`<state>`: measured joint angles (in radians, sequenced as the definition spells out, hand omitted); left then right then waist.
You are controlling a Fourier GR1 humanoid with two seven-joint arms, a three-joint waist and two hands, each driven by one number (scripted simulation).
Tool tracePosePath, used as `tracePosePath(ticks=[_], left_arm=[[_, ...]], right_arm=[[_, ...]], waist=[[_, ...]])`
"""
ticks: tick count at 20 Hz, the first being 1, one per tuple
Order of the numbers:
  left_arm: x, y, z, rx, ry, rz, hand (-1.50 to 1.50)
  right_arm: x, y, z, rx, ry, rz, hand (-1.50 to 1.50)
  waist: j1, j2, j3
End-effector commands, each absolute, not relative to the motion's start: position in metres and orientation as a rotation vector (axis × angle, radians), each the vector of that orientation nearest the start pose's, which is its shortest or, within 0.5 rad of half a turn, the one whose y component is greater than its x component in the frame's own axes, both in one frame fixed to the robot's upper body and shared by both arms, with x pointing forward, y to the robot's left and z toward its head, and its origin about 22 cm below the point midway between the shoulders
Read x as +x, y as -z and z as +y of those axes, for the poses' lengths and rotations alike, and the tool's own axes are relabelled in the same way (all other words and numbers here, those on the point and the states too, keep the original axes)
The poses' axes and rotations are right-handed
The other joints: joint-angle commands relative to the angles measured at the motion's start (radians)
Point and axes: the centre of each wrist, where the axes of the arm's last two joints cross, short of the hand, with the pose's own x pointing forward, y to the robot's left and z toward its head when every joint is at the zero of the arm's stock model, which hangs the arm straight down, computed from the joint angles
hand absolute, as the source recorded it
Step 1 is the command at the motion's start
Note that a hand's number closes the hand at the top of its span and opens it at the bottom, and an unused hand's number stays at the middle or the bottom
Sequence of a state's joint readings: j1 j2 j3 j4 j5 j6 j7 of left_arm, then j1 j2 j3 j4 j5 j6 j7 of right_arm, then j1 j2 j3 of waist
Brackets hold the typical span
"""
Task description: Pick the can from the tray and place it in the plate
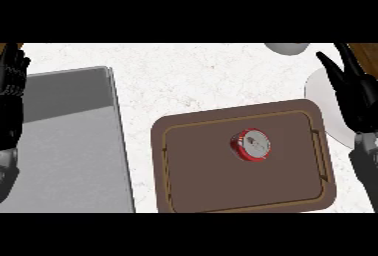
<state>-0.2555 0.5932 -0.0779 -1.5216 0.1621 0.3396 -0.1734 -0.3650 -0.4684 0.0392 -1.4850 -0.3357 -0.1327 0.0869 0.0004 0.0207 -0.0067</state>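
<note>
A red can (250,145) with a silver top stands upright near the middle of the brown tray (207,185). A white plate (322,95) lies at the right edge, partly hidden behind my right hand (350,95). That hand is open, with its fingers straight and pointing up, to the right of the tray and apart from the can. My left hand (11,80) is open at the left edge, fingers up, far from the tray.
A grey open container (66,145) covers the counter's left side, next to the tray. A pale round object (288,48) shows at the top right edge. White speckled counter (199,80) lies beyond the tray.
</note>
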Motion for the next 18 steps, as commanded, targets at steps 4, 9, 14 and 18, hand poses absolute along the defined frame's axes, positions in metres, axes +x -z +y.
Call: tracePosePath(ticks=[4, 9, 14, 18], left_arm=[[0.296, -0.065, 0.303, 0.376, 0.217, -1.739, 0.0], [0.288, -0.055, 0.296, 0.322, 0.215, -1.688, 0.0], [0.293, -0.049, 0.281, 0.26, 0.199, -1.61, 0.0], [0.291, -0.048, 0.276, 0.244, 0.222, -1.582, 0.0]], right_arm=[[0.338, -0.162, -0.235, -0.235, 0.363, -1.805, -1.5], [0.331, -0.106, -0.285, -0.816, -0.22, -1.583, 1.5], [0.324, -0.081, -0.171, -0.659, 0.243, -1.611, -1.5], [0.323, -0.052, -0.156, -0.849, 0.128, -1.585, -1.5]], waist=[[-0.013, -0.023, 0.001], [-0.026, 0.006, -0.032], [-0.029, -0.02, -0.004], [-0.025, -0.026, -0.005]])
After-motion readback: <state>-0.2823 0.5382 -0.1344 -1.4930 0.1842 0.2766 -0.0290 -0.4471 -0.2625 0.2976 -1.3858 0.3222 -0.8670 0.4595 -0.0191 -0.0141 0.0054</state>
